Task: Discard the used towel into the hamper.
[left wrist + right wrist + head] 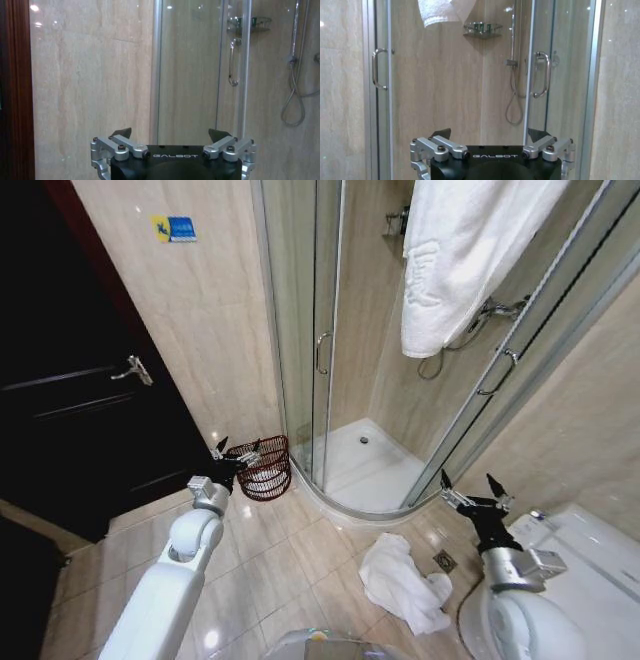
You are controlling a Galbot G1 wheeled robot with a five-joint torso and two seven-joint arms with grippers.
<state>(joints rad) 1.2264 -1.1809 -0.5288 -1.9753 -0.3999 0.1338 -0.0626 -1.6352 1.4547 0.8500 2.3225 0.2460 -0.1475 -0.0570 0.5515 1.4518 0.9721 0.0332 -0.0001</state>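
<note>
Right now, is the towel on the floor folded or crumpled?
Crumpled. The towel lies in a loose bunched heap on the floor tiles, with uneven folds and no neat edges.

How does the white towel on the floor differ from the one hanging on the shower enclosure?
The floor towel lies crumpled on the tiles near the right gripper; the hanging towel drapes smooth over the shower enclosure's top. The floor towel looks smaller. Both are white, and neither is in the hamper, which stands by the left gripper.

Two towels (402, 580) (470, 250), one hamper (264, 467), two grippers (234, 455) (470, 485), one door (80, 390).
</note>
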